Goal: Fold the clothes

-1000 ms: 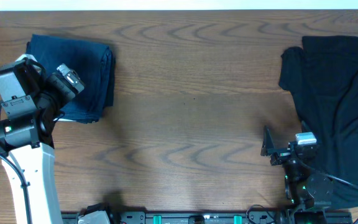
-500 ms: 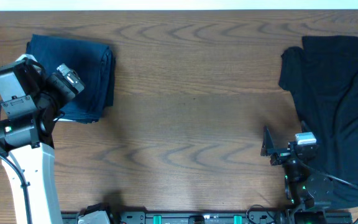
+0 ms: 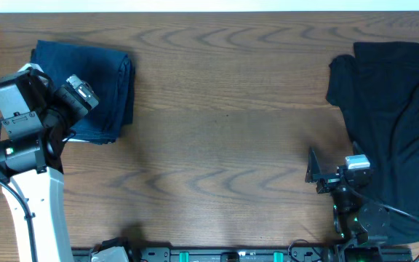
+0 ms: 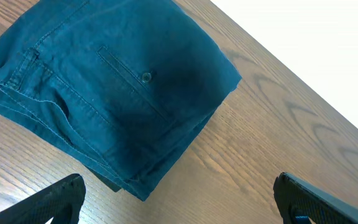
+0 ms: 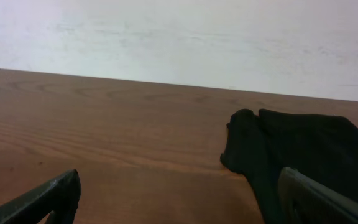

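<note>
A folded denim-blue piece of the clothes (image 3: pixel 100 84) lies at the table's back left; the left wrist view shows its seams, pocket slit and button (image 4: pixel 110 87). My left gripper (image 4: pixel 179 208) hovers open high over the fold, with denim and some bare wood between its fingers (image 4: pixel 58 199). A loose heap of black clothes (image 3: pixel 395 124) covers the right side. My right gripper (image 3: pixel 315 171) sits low near the front, left of that heap, open and empty. In the right wrist view one fingertip (image 5: pixel 328 199) overlaps the black fabric (image 5: pixel 303 146).
The left arm's white column (image 3: pixel 38 211) rises from the front left corner. The wooden table (image 3: pixel 224 131) stretches between the two garments. A white wall (image 5: pixel 179 37) runs behind the table's far edge.
</note>
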You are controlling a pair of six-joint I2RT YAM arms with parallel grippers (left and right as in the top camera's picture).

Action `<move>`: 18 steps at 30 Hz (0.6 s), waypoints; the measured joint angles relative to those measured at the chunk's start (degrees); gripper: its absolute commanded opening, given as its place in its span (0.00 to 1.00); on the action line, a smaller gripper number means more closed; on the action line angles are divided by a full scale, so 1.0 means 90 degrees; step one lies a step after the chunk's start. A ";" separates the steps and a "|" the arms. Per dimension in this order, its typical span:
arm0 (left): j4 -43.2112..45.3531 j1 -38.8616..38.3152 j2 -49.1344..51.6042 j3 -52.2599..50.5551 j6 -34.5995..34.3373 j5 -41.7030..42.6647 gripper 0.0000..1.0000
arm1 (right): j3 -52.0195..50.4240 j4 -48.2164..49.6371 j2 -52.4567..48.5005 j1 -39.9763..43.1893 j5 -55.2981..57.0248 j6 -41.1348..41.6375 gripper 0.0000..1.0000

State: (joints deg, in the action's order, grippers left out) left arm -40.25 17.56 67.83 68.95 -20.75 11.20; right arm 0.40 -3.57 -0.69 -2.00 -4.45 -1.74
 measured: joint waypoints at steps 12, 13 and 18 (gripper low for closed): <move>0.0000 0.0000 -0.0019 0.0000 0.0000 0.0000 0.98 | 0.0000 0.0000 0.0000 0.0000 0.0000 -0.0002 0.99; 0.0000 0.0000 -0.0046 -0.0002 0.0000 0.0000 0.98 | 0.0000 0.0000 0.0000 0.0000 0.0000 -0.0002 0.99; -0.0005 -0.0012 -0.0721 -0.0058 0.0000 -0.0002 0.98 | 0.0000 0.0000 0.0000 0.0000 0.0000 -0.0002 0.99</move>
State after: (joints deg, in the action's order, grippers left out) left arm -40.29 17.45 61.34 68.42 -20.75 11.18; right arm 0.40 -3.57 -0.69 -2.00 -4.45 -1.76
